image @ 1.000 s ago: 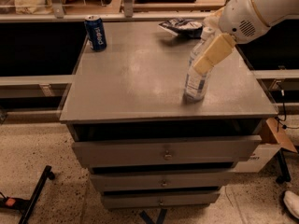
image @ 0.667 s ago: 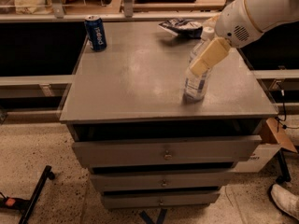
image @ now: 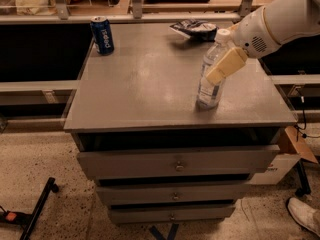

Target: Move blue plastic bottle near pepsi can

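A white robot arm reaches in from the right. Its gripper (image: pixel 214 75) is open around the middle of the blue plastic bottle (image: pixel 208 94), which stands slightly tilted near the right front of a grey drawer cabinet (image: pixel 150 84). The pepsi can (image: pixel 102 35) stands well apart, at the back left corner.

gripper (image: pixel 212 77) at bottle (image: pixel 208 94), front-right; can (image: pixel 102 35) back-left

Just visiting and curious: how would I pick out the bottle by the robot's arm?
Look at the grey cabinet top, toward its front right. The bottle stands there with the gripper at its upper half. It is tall, clear and white-capped, unlike the short blue can at the back left.
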### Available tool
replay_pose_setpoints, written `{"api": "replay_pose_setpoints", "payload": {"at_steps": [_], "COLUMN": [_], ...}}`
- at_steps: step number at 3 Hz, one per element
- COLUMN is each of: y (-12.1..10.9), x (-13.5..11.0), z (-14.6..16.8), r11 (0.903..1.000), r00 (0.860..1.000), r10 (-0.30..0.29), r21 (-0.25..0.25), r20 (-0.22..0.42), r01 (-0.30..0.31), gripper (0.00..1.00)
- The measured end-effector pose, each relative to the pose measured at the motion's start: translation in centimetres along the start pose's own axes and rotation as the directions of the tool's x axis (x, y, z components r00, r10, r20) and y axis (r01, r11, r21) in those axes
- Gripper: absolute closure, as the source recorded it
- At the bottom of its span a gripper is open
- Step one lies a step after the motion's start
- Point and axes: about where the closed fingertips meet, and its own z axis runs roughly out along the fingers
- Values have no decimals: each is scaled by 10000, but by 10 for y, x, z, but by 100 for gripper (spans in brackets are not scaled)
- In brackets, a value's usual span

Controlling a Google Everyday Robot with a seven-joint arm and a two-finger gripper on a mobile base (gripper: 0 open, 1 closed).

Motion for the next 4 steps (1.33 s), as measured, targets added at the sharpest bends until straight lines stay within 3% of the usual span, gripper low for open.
{"api": "replay_pose_setpoints", "payload": {"at_steps": [1,4], "y": [-3,2], "x": [9,20], "z": [0,-1], "r11": [9998,9984], "r00": [9997,9985], "r10": [208,407], "r21": [-80,-371], "r20": [146,-364], "r01": [-207,-420], "gripper": [18,88]}}
